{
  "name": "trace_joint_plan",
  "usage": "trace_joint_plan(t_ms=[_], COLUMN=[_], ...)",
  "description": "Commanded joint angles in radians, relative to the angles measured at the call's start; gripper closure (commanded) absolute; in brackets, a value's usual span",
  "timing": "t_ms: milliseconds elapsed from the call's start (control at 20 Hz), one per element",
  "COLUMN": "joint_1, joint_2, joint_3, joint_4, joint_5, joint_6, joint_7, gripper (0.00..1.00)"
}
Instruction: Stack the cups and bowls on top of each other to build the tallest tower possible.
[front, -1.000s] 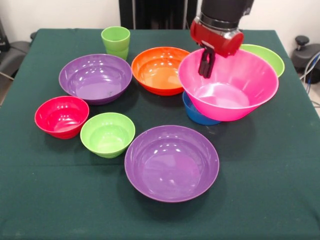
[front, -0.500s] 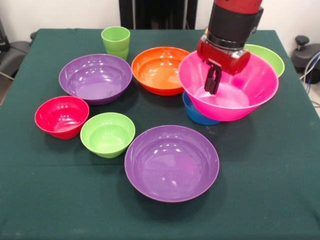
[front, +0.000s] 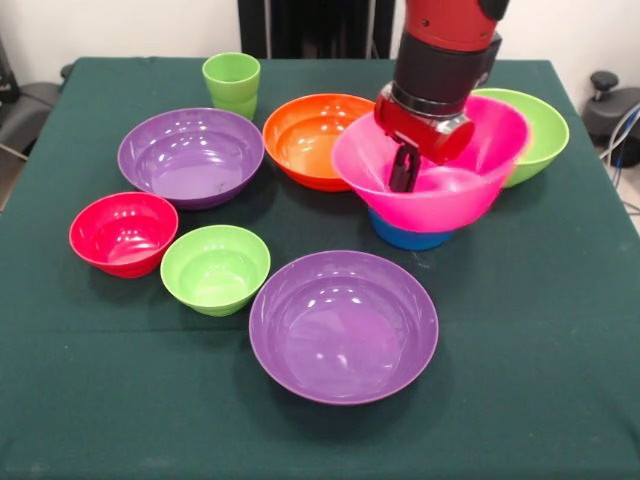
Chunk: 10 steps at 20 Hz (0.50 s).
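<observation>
My gripper (front: 404, 178) reaches down inside the huge pink bowl (front: 470, 150), close to its near-left wall. The pink bowl rests tilted on the small blue bowl (front: 405, 238). One purple bowl (front: 343, 325) sits near the front centre and the other (front: 190, 155) at the far left. The large orange bowl (front: 310, 140) touches the pink bowl's left side. The large lime bowl (front: 540, 125) is behind the pink bowl on the right. The red bowl (front: 123, 232) and small lime bowl (front: 215, 268) sit at the left. The light green cup (front: 231, 83) stands at the back. The orange cup is out of view.
Everything stands on a dark green tablecloth (front: 540, 350). The table's far edge runs just behind the green cup. Black chairs or equipment show beyond the left and right edges.
My gripper went from the pink bowl's far-left rim down into the bowl, then leftward. The pink bowl has shifted left toward the orange bowl and tilted.
</observation>
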Motion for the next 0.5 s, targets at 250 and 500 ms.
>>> trace_joint_plan(t_ms=[250,500], joint_1=[-0.050,-0.044], joint_2=[0.038,0.029], joint_3=[0.114,0.117], joint_4=[-0.010,-0.014], joint_5=[-0.127,-0.129], joint_6=[-0.009,0.013], joint_7=[-0.082,-0.070], gripper=[1.00,1.00])
